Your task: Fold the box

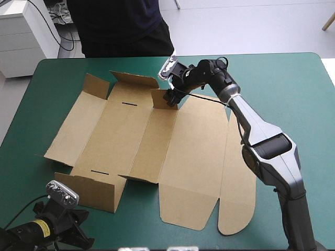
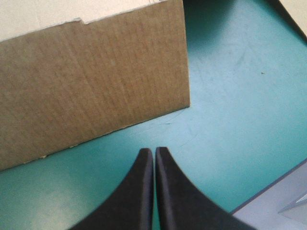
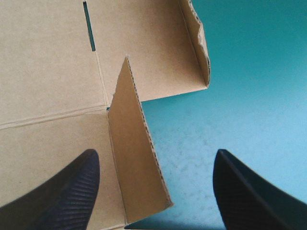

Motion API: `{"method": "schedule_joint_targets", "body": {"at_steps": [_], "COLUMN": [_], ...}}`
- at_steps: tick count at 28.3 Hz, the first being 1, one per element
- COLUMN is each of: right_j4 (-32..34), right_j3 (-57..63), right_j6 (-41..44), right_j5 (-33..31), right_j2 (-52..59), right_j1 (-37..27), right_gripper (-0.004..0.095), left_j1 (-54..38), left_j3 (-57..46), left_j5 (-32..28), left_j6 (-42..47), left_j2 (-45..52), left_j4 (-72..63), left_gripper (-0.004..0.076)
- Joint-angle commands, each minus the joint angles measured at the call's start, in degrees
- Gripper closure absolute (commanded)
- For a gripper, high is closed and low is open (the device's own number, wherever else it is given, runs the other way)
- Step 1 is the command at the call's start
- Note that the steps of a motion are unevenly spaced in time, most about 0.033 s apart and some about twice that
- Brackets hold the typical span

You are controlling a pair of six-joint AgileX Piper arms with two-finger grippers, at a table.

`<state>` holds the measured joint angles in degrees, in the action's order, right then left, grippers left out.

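Barely started: box (image 1: pixel 141 141) lies mostly flat mid-bench (image 1: pixel 293 78), few flaps raised, nothing tucked; right end effector (image 1: pixel 170 98) open astride a far upright flap (image 3: pixel 136 163), left end effector (image 2: pixel 154 152) closed, empty, facing the near raised panel (image 2: pixel 91 81).

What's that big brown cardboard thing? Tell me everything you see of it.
The box, a cut sheet of brown corrugated board, lies flat on the teal-green cover, two slots in its panels. Flaps at its far edge and a wall at its near-left corner stand raised. One flap stands between the black fingers of the open right pincer.
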<state>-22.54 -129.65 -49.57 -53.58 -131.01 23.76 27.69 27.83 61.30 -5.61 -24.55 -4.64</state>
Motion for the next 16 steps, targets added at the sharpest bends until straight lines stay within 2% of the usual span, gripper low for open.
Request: {"method": "schedule_joint_targets", "body": {"at_steps": [1, 6, 9, 13, 16], "right_j4": [-1.2, -2.6, -3.4, -3.9, -3.9], "right_j3": [-1.9, -1.9, -1.9, -1.9, -1.9], "right_j6": [0.6, 0.6, -0.3, -0.4, -0.5], "right_j5": [2.5, 3.9, 3.8, 4.0, 4.0], "right_j2": [2.2, 0.8, 0.1, 0.0, 0.0], "right_j1": [0.0, 0.2, 0.3, 0.3, 0.3], "right_gripper": [0.029, 0.029, 0.0331, 0.0492, 0.0692], "left_j1": [0.2, 0.2, 0.2, 0.2, 0.2], "left_j3": [1.4, 1.4, 1.4, 1.4, 1.4], "left_j5": [-2.6, -2.6, -2.6, -2.6, -2.6], "left_j6": [0.4, 0.4, 0.4, 0.4, 0.4], "left_j2": [-0.5, -0.5, -0.5, -0.5, -0.5], "left_j4": [-0.7, -0.7, -0.7, -0.7, -0.7], "left_gripper": [0.0731, 0.0731, 0.0731, 0.0731, 0.0731]}}
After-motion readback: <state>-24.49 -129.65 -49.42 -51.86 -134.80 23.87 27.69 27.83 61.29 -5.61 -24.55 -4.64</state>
